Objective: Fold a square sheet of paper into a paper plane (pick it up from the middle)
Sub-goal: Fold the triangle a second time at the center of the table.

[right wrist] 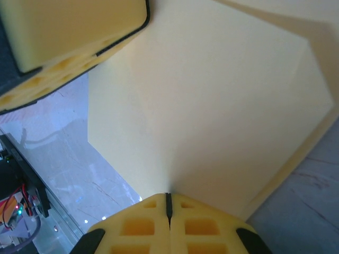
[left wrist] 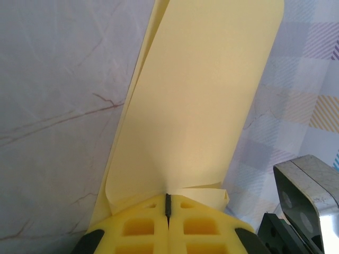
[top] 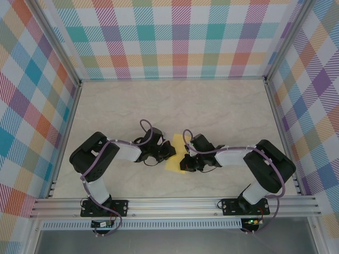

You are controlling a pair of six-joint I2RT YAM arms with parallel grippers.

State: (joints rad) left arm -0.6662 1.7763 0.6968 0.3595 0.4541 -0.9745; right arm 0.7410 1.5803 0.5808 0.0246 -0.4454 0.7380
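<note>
The yellow square sheet of paper [top: 174, 154] is held on the table between my two grippers, near the table's middle front. In the left wrist view the paper [left wrist: 201, 95] rises away from the jaws in doubled layers, with a short curled flap at its base. My left gripper [left wrist: 168, 203] is shut on its near edge. In the right wrist view the paper [right wrist: 212, 106] spreads wide with a folded edge at the right, and my right gripper [right wrist: 168, 203] is shut on its edge. The left gripper's yellow fingers [right wrist: 69, 37] show at the top left there.
The marble-patterned tabletop [top: 175, 106] is walled by plaid panels [top: 175, 37] on three sides. An aluminium rail [top: 175, 203] carries both arm bases along the near edge. The right arm's grey gripper body [left wrist: 307, 201] sits close beside the left jaws.
</note>
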